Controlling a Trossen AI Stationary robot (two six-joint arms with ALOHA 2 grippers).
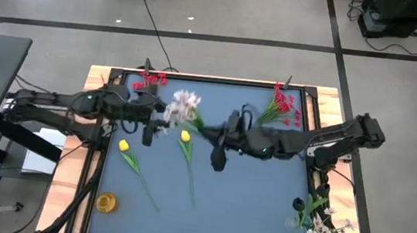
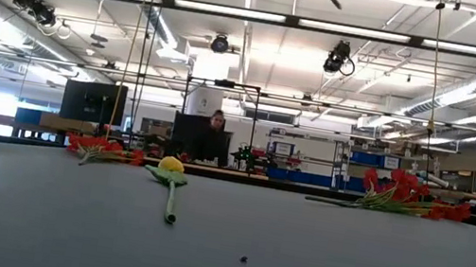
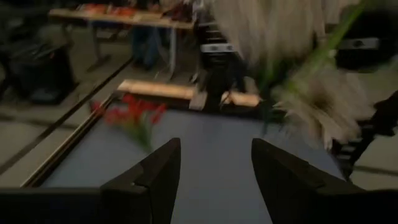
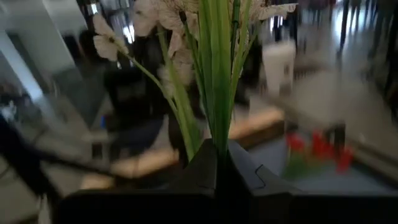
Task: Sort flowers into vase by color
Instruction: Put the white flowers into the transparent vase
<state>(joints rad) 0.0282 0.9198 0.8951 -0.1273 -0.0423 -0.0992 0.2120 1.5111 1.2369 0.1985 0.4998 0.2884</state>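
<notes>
Above table centre, right gripper [image 4: 217, 163] clamps the white flowers [image 1: 185, 106] low on their thin, light, floppy stems; left gripper [image 3: 214, 171] open alongside.

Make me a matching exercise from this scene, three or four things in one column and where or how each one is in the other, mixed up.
1. white spray
2. left gripper
3. yellow tulip
4. white flowers

a. lying on the mat, mid-table
b. open, holding nothing
c. at the table's near right corner
d. clamped in the right gripper

Pairs: 1-d, 2-b, 3-a, 4-c
</notes>
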